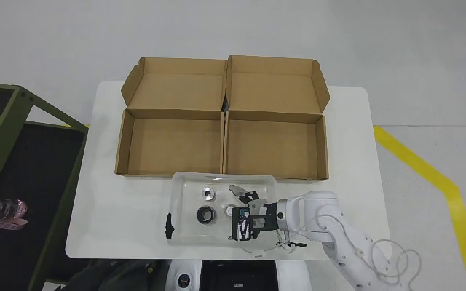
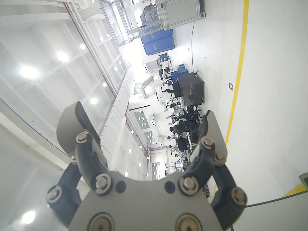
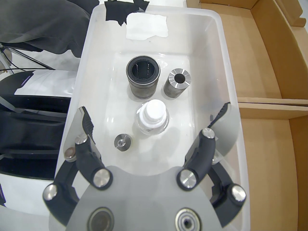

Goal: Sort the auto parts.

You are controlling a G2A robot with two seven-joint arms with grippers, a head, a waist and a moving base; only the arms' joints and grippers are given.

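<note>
A clear plastic bin [image 1: 177,190] at the table's front holds the parts. In it are a black linear bearing [image 3: 143,79], a grey metal cylinder with a centre hole [image 3: 177,82], a white-capped clear piece [image 3: 154,117] and a small metal stud [image 3: 123,142]. My right gripper [image 3: 154,110] hangs open over the bin, just above the white-capped piece, with nothing between its fingers; from above the right gripper [image 1: 237,212] is over the bin's right half. My left gripper [image 2: 143,111] is open and empty, pointed roughly level across the hall.
Two open cardboard boxes stand side by side behind the bin, the left box [image 1: 171,145] and the right box [image 1: 273,149], both with bare floors and flaps folded back. Black tape [image 3: 120,8] and a white label mark the bin's left end.
</note>
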